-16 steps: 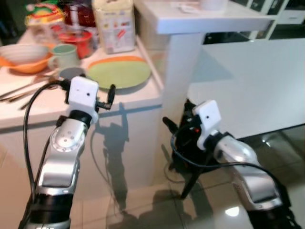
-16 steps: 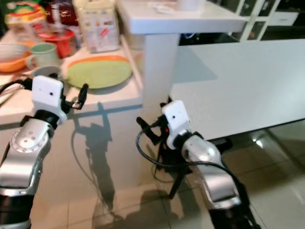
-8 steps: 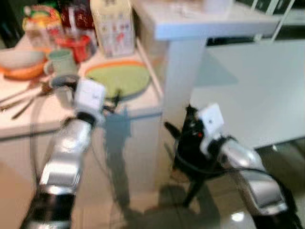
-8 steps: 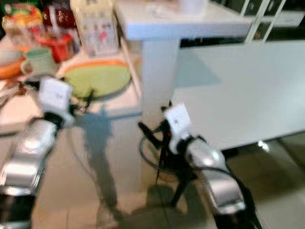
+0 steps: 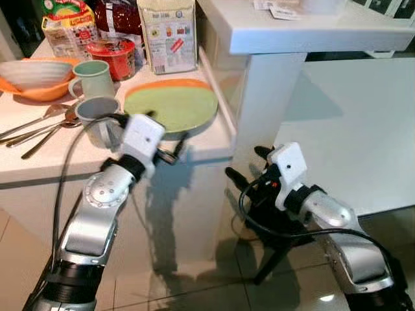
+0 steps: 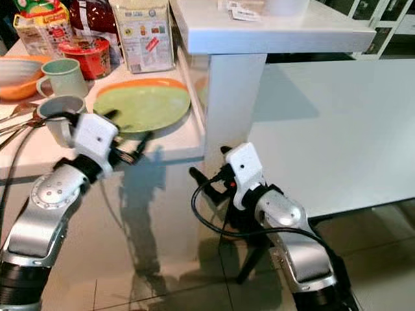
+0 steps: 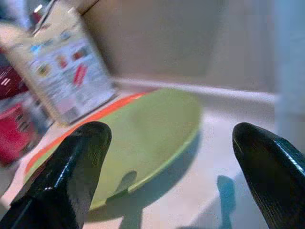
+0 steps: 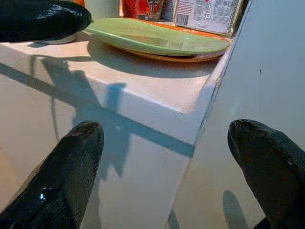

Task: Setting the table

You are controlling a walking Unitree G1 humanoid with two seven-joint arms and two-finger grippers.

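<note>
In the eye views, the green plate (image 5: 170,107) lies flat on an orange plate near the tabletop (image 5: 39,159) edge; it looks stiff, smooth and breakable, best taken at its 6 o'clock rim, where the left hand (image 5: 172,148) waits with bent arm. The left wrist view shows its fingers (image 7: 64,174) spread, released, facing this rim. In the right wrist view the right hand (image 8: 162,162), low beside the cabinet, is also released and empty.

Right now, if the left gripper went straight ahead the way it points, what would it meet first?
Most likely the green plate: the left gripper, jaws open, sits at the counter's edge aimed at the plate's near rim, though depth is uncertain.
</note>
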